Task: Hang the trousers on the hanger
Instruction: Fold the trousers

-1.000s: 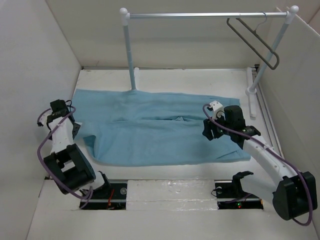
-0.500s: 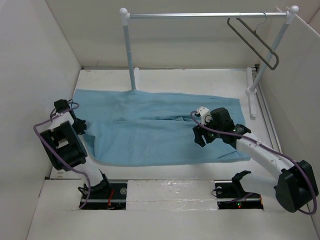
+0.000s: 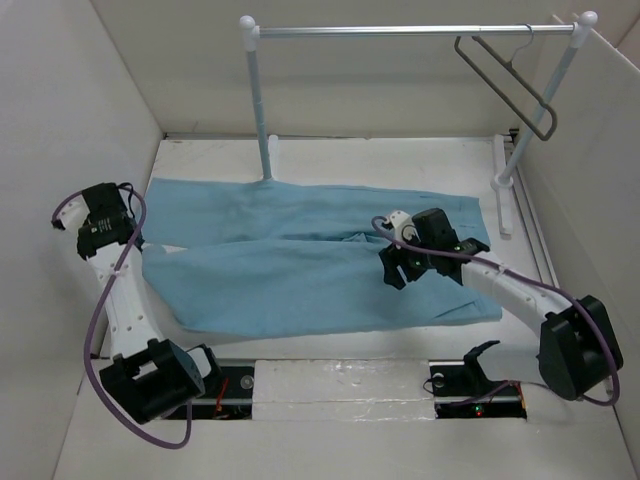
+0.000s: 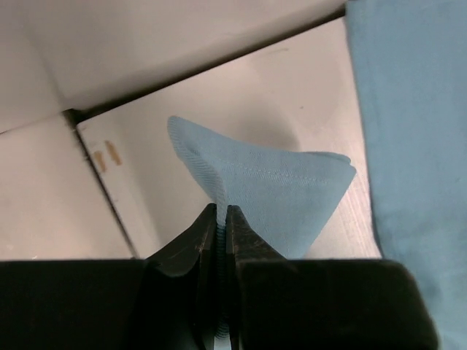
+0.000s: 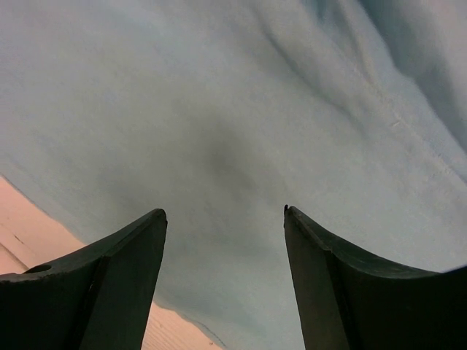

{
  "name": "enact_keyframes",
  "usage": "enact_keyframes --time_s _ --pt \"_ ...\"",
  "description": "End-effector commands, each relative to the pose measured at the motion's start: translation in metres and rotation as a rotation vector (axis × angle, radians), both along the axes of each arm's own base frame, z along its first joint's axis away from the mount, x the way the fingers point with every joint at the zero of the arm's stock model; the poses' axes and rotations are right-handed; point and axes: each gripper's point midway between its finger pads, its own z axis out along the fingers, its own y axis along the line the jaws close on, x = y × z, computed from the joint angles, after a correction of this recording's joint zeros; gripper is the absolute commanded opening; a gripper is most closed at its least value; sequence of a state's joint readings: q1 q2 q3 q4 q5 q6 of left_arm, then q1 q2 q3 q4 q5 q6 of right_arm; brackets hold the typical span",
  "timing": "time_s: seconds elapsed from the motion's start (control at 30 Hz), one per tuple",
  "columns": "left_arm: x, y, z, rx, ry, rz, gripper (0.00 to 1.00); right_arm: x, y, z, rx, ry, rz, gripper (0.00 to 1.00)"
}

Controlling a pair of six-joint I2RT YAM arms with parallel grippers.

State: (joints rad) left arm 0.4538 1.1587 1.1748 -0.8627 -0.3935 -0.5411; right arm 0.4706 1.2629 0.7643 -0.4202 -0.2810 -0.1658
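The light blue trousers [image 3: 300,255] lie spread flat across the table. My left gripper [image 3: 133,243] is at their left end, shut on a folded corner of the cloth. In the left wrist view the hem [image 4: 277,189] sticks up from between the closed fingertips of the left gripper [image 4: 221,211], lifted off the table. My right gripper [image 3: 392,272] hovers open above the middle-right of the trousers. The right wrist view shows that gripper [image 5: 225,215] with its fingers wide apart over bare cloth [image 5: 219,109]. The dark grey hanger [image 3: 510,85] hangs from the rail at the back right.
A white rail [image 3: 400,31] on ball-topped posts spans the back, its left post [image 3: 260,110] standing right behind the trousers. Its right foot bar [image 3: 503,195] lies beside the cloth's right end. White walls enclose the table on the left, right and back.
My left gripper has shut on the trousers' left corner and pulled it up. My right gripper slid left across the cloth and stayed open.
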Motion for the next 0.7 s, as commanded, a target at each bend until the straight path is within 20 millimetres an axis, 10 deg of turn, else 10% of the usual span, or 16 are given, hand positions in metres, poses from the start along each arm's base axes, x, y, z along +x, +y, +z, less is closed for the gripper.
enact_keyframes --time_s 0.0,0.1,0.2,0.37,0.43,0.47,0.67 --pt "-0.037 -0.004 0.008 0.034 0.144 0.075 0.0 0.023 0.009 0.026 0.053 -0.064 0.017 0.71" --pt "-0.033 -0.002 -0.005 0.023 0.168 0.081 0.0 0.038 0.003 0.028 0.05 -0.08 -0.01 0.71" --pt "0.017 0.01 -0.012 0.001 0.111 0.044 0.0 0.053 0.001 0.03 0.036 -0.086 -0.021 0.72" --pt "0.154 0.009 -0.042 -0.037 0.115 -0.099 0.0 0.07 0.007 0.037 0.031 -0.086 -0.027 0.72" --pt "0.198 -0.021 -0.032 0.034 0.145 -0.192 0.0 0.069 0.016 0.042 0.03 -0.098 -0.014 0.72" --pt "0.21 -0.025 -0.065 0.052 0.253 -0.21 0.0 0.069 0.018 0.044 0.025 -0.103 -0.011 0.72" --pt "0.232 -0.065 -0.09 0.048 0.316 -0.348 0.5 0.056 0.039 0.059 0.035 -0.124 0.052 0.75"
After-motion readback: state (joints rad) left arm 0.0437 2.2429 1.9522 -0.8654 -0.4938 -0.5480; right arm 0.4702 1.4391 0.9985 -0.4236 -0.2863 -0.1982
